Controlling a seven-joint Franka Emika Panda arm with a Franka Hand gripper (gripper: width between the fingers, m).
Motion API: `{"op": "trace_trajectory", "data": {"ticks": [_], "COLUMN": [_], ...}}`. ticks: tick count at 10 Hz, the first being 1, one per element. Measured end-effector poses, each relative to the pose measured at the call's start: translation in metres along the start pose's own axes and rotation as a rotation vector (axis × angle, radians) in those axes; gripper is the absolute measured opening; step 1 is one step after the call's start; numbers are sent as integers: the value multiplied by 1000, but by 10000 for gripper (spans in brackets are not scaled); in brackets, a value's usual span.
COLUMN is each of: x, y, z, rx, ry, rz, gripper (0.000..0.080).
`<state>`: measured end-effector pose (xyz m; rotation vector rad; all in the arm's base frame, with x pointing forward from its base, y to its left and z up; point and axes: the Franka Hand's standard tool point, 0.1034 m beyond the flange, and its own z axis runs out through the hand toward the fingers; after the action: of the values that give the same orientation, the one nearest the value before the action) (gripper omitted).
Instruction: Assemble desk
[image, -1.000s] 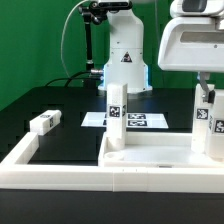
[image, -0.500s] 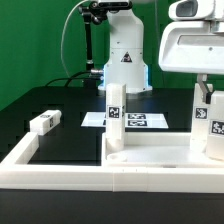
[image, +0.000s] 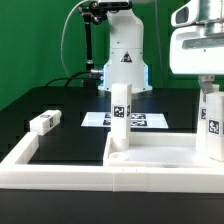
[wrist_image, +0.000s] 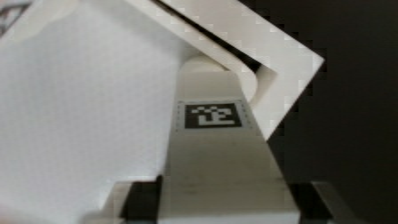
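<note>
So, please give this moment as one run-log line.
gripper: shut on held leg | held leg: upright at tabletop corner | standing legs: upright on tabletop | loose leg: lying on table

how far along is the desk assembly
Done: two white tagged block legs stand upright on the white plastic rectangular tabletop panel. In hand: the jaws grip a third such leg upright over the panel's edge at the exterior view's right. Left: a fourth leg lies loose on the black table.
</note>
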<state>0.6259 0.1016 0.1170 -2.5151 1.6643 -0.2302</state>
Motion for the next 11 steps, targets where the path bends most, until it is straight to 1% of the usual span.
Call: {"op": "trace_trajectory", "data": {"ticks": [2, 3, 4, 5, 6, 7, 8, 11], "x": [0, 0, 0, 0, -2, -4, -4, -3], "y": [0, 0, 1, 1, 1, -1, -5, -4], "z": [0, 0, 1, 3, 3, 2, 2, 3], "rx": [3, 3, -1, -15, -37, -55, -58, -55], "ry": [-8, -8, -8, -14, -16, -24, -19, -22], "rz": [134, 139, 133, 92, 14, -65, -193, -370], "gripper": [288, 343, 343, 525, 525, 623, 641, 648]}}
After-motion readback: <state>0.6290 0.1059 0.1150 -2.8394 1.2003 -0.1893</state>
